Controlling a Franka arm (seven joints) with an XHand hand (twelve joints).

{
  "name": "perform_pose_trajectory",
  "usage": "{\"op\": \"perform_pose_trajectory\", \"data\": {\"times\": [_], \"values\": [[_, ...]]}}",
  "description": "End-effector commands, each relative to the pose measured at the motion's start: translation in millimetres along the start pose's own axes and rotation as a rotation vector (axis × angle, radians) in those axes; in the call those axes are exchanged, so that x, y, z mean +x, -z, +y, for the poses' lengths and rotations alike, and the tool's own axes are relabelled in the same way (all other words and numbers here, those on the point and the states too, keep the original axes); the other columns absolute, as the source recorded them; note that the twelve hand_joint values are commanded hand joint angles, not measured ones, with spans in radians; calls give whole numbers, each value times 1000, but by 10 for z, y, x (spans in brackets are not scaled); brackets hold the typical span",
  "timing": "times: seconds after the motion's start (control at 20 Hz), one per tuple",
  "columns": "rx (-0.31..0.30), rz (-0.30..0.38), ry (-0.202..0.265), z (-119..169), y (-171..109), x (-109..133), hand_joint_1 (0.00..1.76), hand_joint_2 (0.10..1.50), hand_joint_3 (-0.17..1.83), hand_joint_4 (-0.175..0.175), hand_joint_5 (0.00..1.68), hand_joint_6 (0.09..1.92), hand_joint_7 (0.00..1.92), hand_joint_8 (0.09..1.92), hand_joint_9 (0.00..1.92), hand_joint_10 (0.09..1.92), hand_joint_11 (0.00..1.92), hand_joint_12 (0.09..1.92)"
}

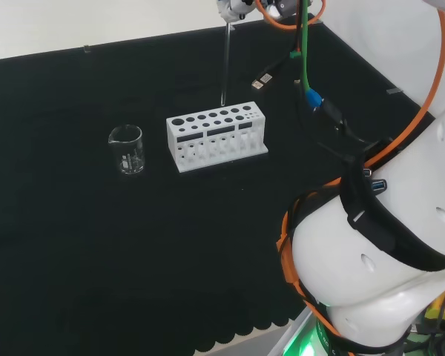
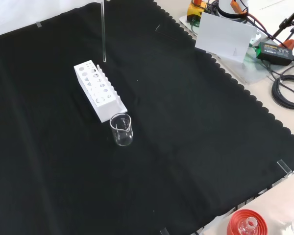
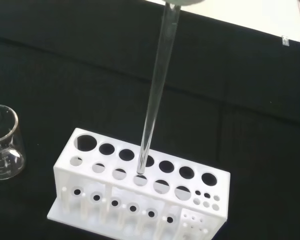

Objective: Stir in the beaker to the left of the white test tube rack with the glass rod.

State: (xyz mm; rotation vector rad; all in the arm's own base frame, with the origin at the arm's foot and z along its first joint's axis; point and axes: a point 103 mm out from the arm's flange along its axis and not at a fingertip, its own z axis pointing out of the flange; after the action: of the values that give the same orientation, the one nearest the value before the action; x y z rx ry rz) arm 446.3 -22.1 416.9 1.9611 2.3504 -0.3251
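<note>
Glass rod, top cut off

A clear glass rod hangs over the white test tube rack, its tip above the rack's middle holes. A beaker stands just beside the rack on the black tabletop.

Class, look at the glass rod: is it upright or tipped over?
Upright. The glass rod hangs nearly vertical over the white rack, its lower tip clear of the cloth in the front view.
</note>
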Motion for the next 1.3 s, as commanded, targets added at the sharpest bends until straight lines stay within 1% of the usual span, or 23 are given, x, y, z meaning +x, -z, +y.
{"op": "perform_pose_trajectory", "data": {"times": [0.05, 0.3, 0.4, 0.5, 0.65, 0.9, 1.05, 1.3], "values": [[4, -7, -9, -28, 24, -17, 1222, 1085, -175, -175, 1236, 612, 1585, 831, 1838, 494, 1654, 760], [-1, 6, -19, -27, 47, -21, 1222, 1084, -175, -175, 1238, 609, 1585, 831, 1839, 493, 1654, 760], [13, -16, -13, -18, 130, 59, 1222, 1084, -175, -175, 1239, 608, 1585, 830, 1840, 493, 1654, 760], [14, -21, -13, -5, 183, 108, 1222, 1084, -175, -175, 1239, 607, 1586, 830, 1840, 492, 1654, 760], [2, -8, 1, 53, 121, 94, 1222, 1083, -175, -175, 1240, 606, 1586, 829, 1841, 492, 1655, 760], [-19, 14, 42, 159, 155, 249, 1222, 1083, -175, -175, 1242, 603, 1586, 828, 1841, 490, 1655, 760], [-42, 41, 87, 230, 207, 369, 1222, 1083, -175, -175, 1242, 602, 1587, 828, 1841, 490, 1655, 759], [-79, 44, 166, 400, 411, 657, 1222, 1082, -175, -175, 1244, 599, 1587, 827, 1842, 489, 1655, 759]]}}
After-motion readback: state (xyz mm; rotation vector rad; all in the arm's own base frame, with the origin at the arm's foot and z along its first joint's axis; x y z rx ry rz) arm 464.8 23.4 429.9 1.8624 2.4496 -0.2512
